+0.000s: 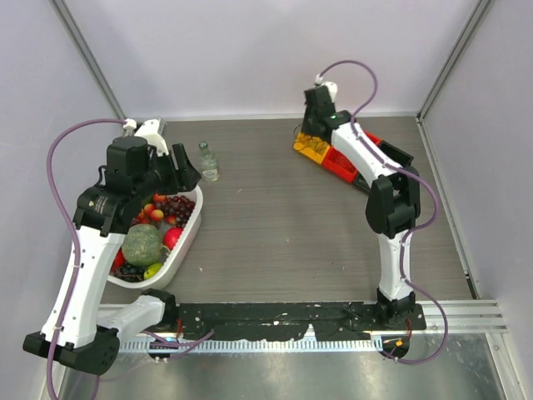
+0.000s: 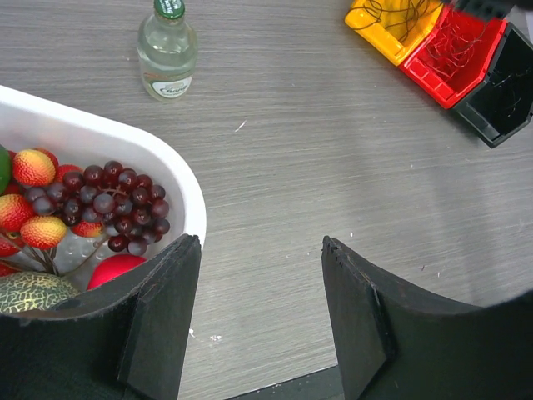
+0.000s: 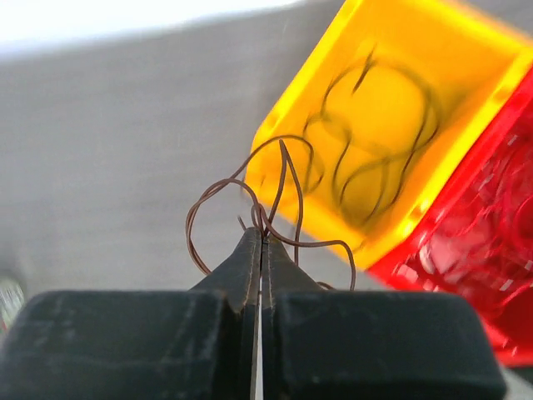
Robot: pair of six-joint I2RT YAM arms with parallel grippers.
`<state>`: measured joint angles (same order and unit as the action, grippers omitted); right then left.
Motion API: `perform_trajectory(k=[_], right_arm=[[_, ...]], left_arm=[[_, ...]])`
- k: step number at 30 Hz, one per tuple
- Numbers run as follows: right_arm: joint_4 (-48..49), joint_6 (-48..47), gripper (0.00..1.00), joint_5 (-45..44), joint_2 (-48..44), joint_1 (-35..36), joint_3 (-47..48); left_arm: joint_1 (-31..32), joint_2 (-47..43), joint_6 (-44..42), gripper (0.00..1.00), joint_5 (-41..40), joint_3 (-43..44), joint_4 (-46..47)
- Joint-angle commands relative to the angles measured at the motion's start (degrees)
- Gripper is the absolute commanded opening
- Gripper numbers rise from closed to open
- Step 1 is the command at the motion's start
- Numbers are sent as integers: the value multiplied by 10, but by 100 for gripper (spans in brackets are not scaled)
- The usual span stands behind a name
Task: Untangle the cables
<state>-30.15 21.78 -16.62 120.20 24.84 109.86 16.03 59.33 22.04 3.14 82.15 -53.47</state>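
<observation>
Now, right gripper (image 3: 261,240): pinched tight on a brown cable (image 3: 260,215) strand.
Your lift: raise quickly clear of the yellow bin (image 3: 466,58), watching for snags.
Left gripper (image 2: 261,246): fingers parted midway, holding nothing.

Tub (image 2: 100,137): left side of the table, fruit (image 1: 143,246) inside.
Bottle (image 1: 207,161): just behind the tub, apart from it.
Bins (image 1: 333,158): far right, three touching in a row.
Cables (image 2: 391,12): in the two leftward bins.
Loose cable (image 3: 250,192): pinched in the right gripper (image 3: 261,242), beside the leftmost bin.
Left gripper (image 2: 258,246): over the tub's right rim, fingers apart.
</observation>
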Motion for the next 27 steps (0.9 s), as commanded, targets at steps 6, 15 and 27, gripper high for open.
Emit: perform_trajectory(k=[6,15,27], right_arm=[[45,100,1,-8,134,-86,173],[66,138,1,-14,180,-84,162],[-71,90,63,-29,131,-84,246]], left_arm=[[-2,-17,-14,64,-26,20,-2],[-2,-18,-10,64,-26,25,-10],[-2,-5,-9,64,-15,23,6]])
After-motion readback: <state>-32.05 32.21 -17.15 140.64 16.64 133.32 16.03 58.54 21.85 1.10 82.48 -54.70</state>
